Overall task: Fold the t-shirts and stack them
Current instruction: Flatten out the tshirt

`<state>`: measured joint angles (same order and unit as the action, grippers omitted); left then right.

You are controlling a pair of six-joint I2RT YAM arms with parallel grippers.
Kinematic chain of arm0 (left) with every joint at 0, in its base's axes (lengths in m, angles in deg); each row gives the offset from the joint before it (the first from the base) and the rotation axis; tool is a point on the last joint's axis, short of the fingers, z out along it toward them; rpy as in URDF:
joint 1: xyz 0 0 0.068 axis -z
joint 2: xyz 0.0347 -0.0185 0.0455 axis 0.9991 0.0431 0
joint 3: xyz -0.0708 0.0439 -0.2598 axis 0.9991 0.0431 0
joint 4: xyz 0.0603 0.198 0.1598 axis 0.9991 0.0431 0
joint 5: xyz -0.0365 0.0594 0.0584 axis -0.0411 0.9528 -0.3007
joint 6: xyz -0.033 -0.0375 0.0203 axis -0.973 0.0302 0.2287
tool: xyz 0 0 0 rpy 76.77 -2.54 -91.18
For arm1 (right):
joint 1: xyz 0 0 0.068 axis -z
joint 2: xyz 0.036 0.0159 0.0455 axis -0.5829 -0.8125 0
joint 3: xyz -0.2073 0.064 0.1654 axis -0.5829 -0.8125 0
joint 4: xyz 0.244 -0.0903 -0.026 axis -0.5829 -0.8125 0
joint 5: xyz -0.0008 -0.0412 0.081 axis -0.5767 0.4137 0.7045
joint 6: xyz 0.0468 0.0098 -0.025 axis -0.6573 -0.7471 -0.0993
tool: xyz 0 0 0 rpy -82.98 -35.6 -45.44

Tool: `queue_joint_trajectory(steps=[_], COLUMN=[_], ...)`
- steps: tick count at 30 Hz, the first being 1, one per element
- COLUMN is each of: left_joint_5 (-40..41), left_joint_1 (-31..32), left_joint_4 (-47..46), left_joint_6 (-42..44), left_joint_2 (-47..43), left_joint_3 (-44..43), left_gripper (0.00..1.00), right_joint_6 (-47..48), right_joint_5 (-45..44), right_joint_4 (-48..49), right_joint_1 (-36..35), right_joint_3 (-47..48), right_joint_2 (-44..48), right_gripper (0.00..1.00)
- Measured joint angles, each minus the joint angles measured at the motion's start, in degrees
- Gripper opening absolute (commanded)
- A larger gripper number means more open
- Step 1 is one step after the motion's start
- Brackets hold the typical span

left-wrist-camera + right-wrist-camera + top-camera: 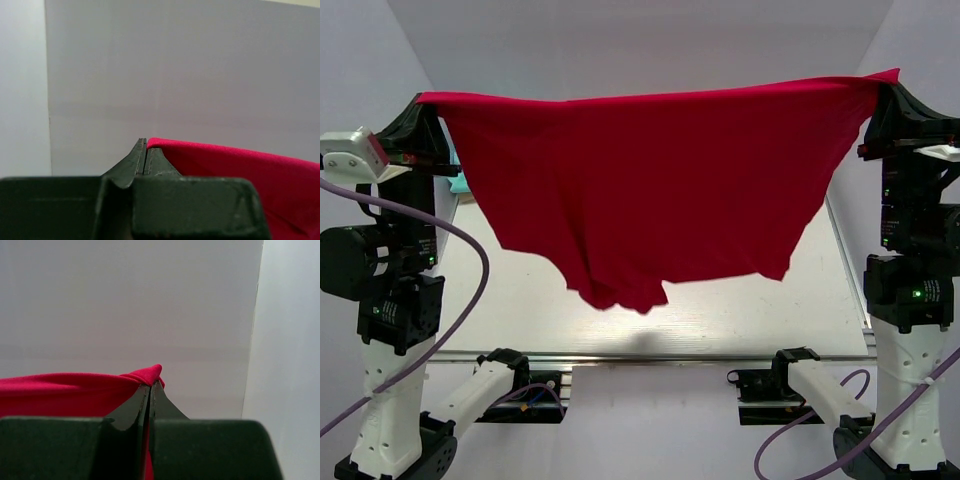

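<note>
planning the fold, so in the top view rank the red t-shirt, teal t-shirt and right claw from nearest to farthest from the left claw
1. red t-shirt: corner pinched in the left claw, touching it.
2. teal t-shirt: a sliver peeking out just below that claw, on the left.
3. right claw: far across on the right, shut on the shirt's other corner.

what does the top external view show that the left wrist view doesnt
Only the top view shows the whole red t-shirt hanging spread between the left gripper and right gripper above the table, plus a sliver of the teal t-shirt. Only the left wrist view shows its jaws pressed shut on the cloth's corner close up. Both show the red cloth held by the left gripper.
</note>
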<state>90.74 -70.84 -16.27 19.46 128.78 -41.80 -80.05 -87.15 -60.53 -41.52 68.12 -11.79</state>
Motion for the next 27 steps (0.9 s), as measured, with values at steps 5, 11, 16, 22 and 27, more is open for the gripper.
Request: queue_joint_trajectory(steps=[5, 11, 16, 22, 27], left_joint_5=[-3.06, -2.19, -2.82, -2.19, -0.44], left_joint_1=[-0.07, -0.09, -0.09, -0.07, -0.07], left_joint_4=[3.85, 5.33, 6.16, 6.91, 9.01], left_joint_6=[0.46, 0.83, 0.87, 0.28, -0.35], left_joint_2=[0.74, 1.38, 2.32, 4.68, 12.37], left_joint_3=[-2.78, -3.80, -4.33, -4.42, -9.38], left_gripper=[0.00, 0.00, 0.00, 0.00, 0.00], right_joint_6=[0.52, 0.81, 0.68, -0.15, 0.74], right_joint_5=[1.22, 0.85, 0.87, 6.29, 4.33], right_joint_4=[-1.09, -1.49, -1.60, -3.52, -7.65], right_joint_1=[0.00, 0.00, 0.00, 0.00, 0.00], right_joint_3=[0.00, 0.74, 2.36, 2.43, 7.19], right_joint_2=[-0.09, -0.26, -0.50, -0.79, -7.69], right_gripper=[0.00, 0.00, 0.00, 0.00, 0.00])
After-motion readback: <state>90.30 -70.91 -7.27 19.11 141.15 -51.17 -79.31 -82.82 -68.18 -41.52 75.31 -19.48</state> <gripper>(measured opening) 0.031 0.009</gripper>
